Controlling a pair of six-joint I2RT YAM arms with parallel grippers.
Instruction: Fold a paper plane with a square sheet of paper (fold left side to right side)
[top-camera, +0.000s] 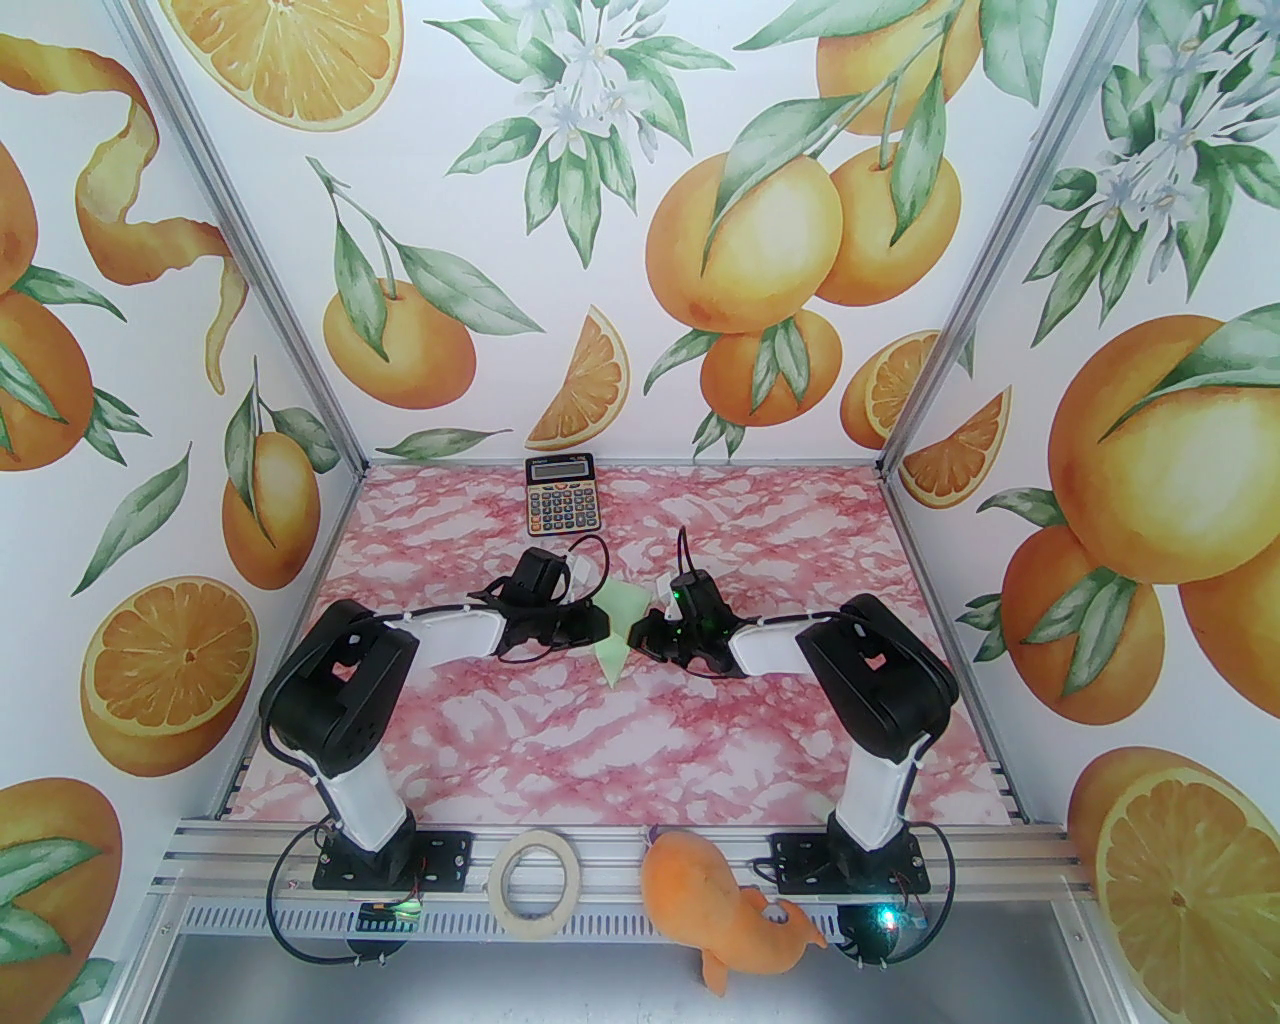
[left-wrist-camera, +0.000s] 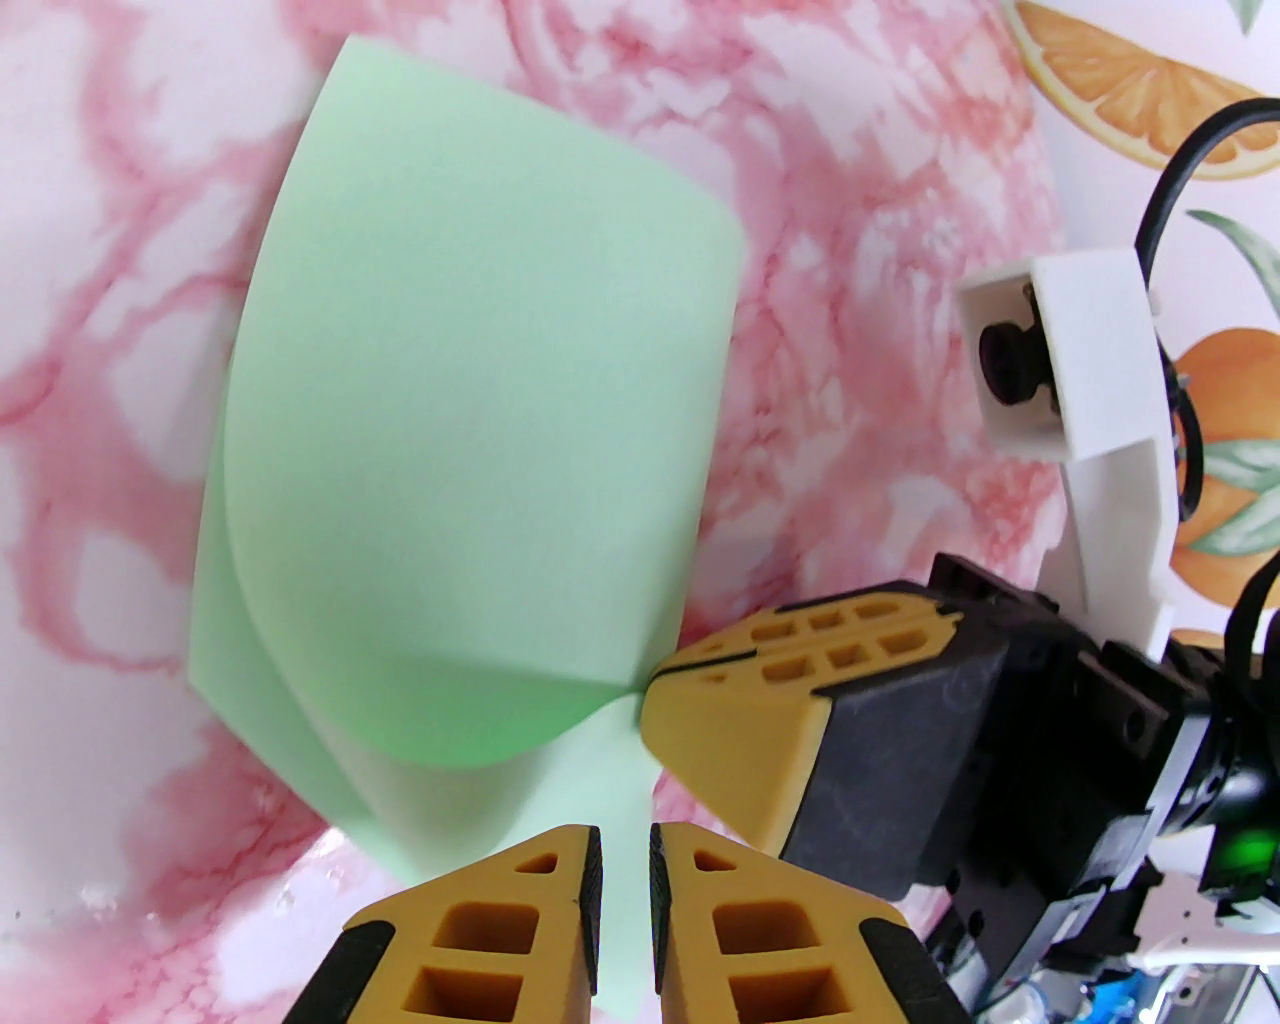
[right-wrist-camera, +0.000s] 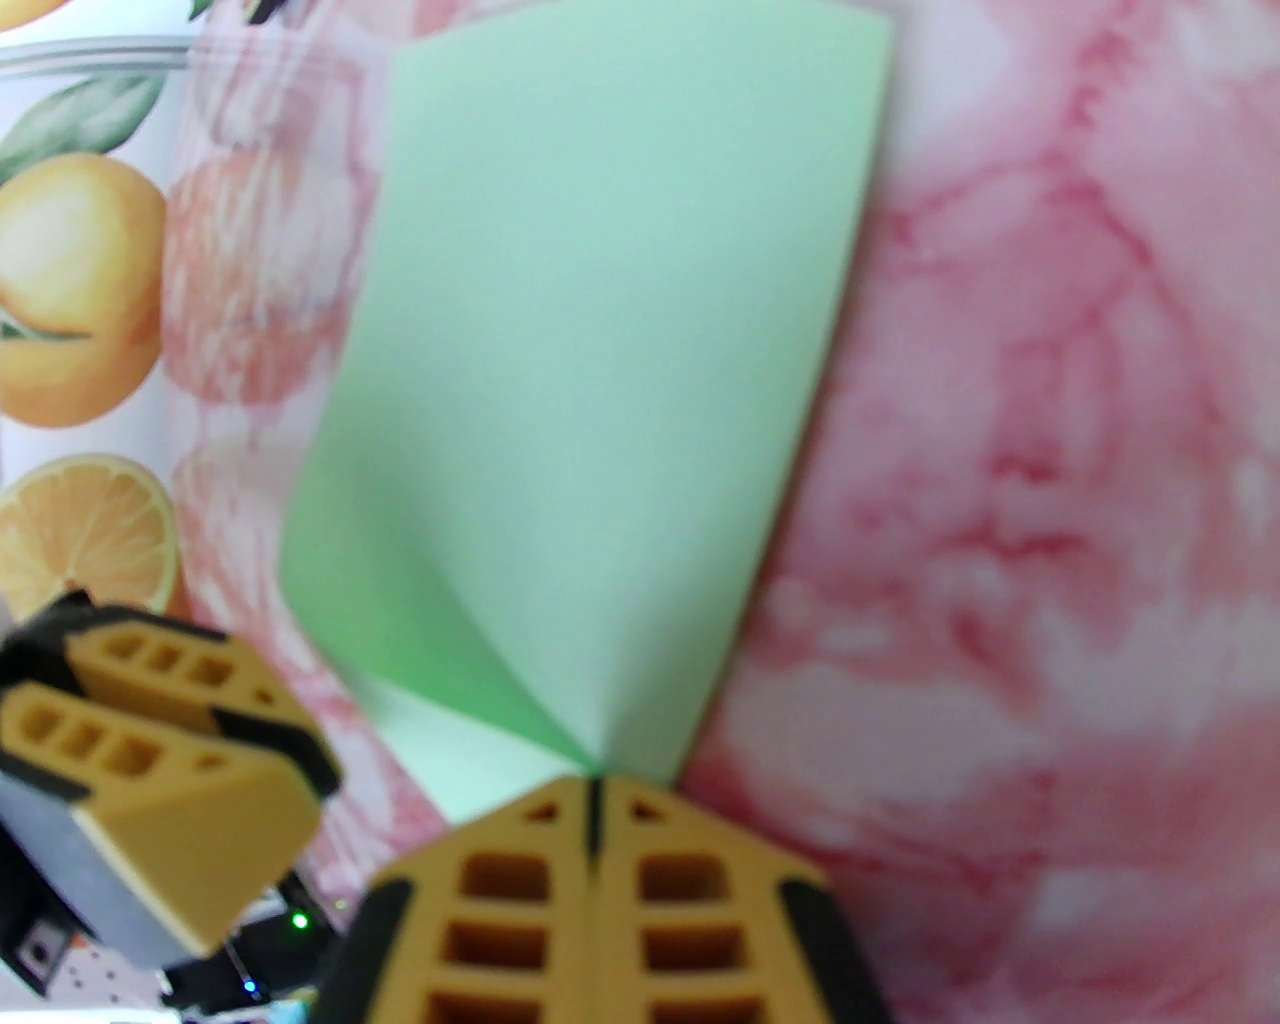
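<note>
The right gripper is pinching the square sheet of paper near one corner; the sheet is lying loosely doubled over at the middle of the pink table. The left gripper is hanging just beside, its fingers slightly parted.

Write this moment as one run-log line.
step: fold left side to right | square sheet of paper: curled over itself, not creased | right gripper: shut on the paper | left gripper: slightly open at paper edge
</note>
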